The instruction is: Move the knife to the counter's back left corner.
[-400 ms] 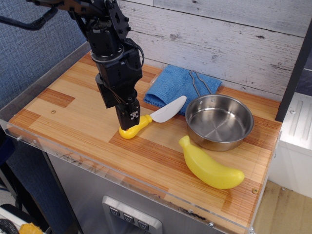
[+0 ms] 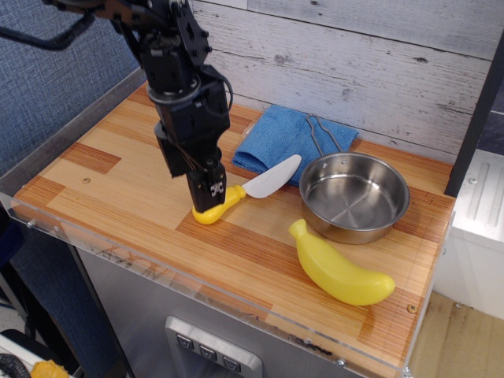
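The knife [image 2: 256, 186] has a white rounded blade and a yellow handle. It lies on the wooden counter [image 2: 118, 181] near the middle, blade pointing right toward the pan. My black gripper [image 2: 209, 195] comes straight down onto the handle. One finger stands at the handle's rear edge near its end and leaves the middle in view. The yellow handle end [image 2: 206, 214] shows below the fingers and rests on the wood. The counter's back left corner [image 2: 146, 98] lies behind the arm.
A folded blue cloth [image 2: 287, 134] lies behind the knife against the plank wall. A steel pan [image 2: 353, 197] stands right of the blade. A yellow toy banana [image 2: 339, 268] lies at the front right. A clear acrylic edge [image 2: 157, 272] runs along the front.
My gripper has shifted slightly down on the handle. The knife has not moved.
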`<state>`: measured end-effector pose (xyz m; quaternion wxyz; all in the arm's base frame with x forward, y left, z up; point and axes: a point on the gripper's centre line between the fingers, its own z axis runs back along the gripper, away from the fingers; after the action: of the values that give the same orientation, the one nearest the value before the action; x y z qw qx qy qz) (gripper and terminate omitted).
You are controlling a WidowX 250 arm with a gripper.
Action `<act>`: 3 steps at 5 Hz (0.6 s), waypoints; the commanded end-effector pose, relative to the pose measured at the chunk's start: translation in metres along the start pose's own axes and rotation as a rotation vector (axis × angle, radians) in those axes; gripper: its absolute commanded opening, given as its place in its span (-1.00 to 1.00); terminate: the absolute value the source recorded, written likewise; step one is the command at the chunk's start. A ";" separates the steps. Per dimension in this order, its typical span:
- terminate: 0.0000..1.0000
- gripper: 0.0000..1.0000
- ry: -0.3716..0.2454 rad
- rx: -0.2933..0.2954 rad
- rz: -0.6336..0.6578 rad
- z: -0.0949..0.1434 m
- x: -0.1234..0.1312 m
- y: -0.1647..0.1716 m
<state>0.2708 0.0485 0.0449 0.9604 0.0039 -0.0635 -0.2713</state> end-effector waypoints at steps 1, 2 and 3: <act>-1.00 1.00 -0.010 0.005 0.005 -0.015 0.018 0.006; -1.00 1.00 -0.004 0.012 0.018 -0.024 0.023 0.004; -1.00 1.00 -0.011 0.011 0.018 -0.034 0.027 0.002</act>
<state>0.2924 0.0360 0.0076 0.9644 0.0012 -0.0569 -0.2583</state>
